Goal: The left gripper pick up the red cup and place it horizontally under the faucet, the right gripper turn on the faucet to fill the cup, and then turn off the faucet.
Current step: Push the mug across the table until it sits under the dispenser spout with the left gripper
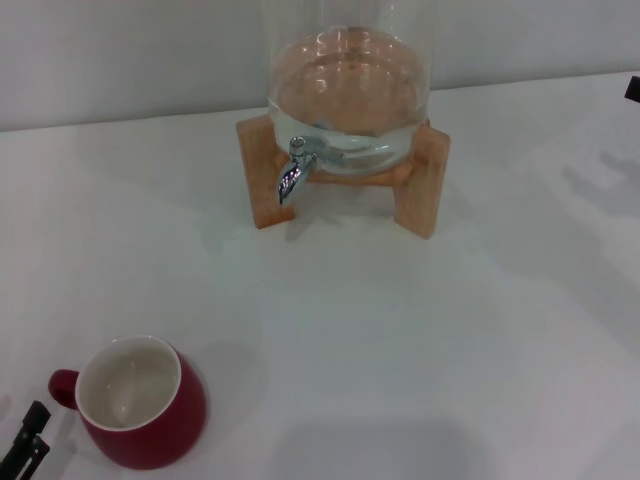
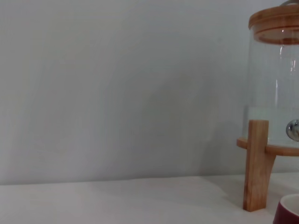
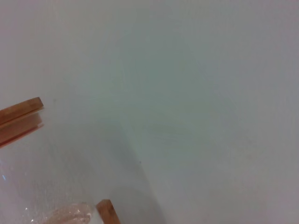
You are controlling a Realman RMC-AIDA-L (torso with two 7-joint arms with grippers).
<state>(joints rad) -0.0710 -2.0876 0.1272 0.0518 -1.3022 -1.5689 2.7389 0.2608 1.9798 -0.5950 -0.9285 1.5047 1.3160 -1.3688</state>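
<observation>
The red cup (image 1: 142, 408) stands upright on the white table at the near left, white inside showing and its loop handle pointing left. A sliver of its rim (image 2: 288, 211) shows in the left wrist view. Just left of the handle, at the bottom corner, only some black links of my left gripper (image 1: 27, 440) are in view. The chrome faucet (image 1: 292, 172) juts from the glass dispenser (image 1: 350, 95) at the back centre, spout down; the cup is far from it. A black bit at the right edge looks like my right gripper (image 1: 633, 88).
The dispenser holds water and rests on a wooden stand (image 1: 420, 185) with legs (image 2: 256, 164). Its wooden lid (image 2: 275, 23) shows in the left wrist view and its lid edge (image 3: 21, 114) in the right wrist view. A pale wall runs behind the table.
</observation>
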